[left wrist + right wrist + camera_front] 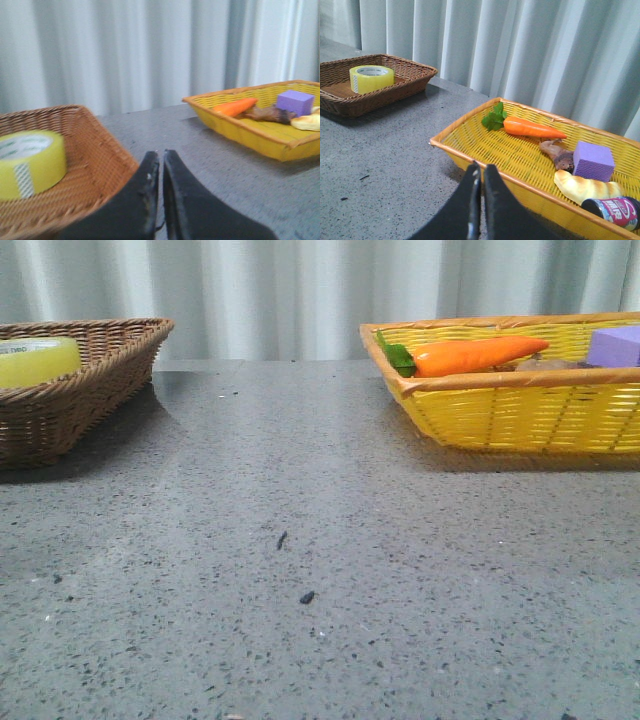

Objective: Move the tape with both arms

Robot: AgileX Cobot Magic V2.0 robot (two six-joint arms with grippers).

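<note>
The tape (35,361), a wide yellow roll with a white core and green print, lies flat in the brown wicker basket (100,365) at the far left. It also shows in the left wrist view (31,162) and the right wrist view (371,78). My left gripper (161,155) is shut and empty, beside the brown basket's (100,160) near corner, to the right of the tape. My right gripper (481,167) is shut and empty, at the near rim of the yellow basket (470,150). Neither gripper shows in the front view.
The yellow basket (520,410) at the far right holds an orange carrot (470,355), a purple block (615,345), a brown root (560,155), a bread piece (587,187) and a can (612,210). Grey speckled table (320,570) lies between the baskets; a curtain hangs behind.
</note>
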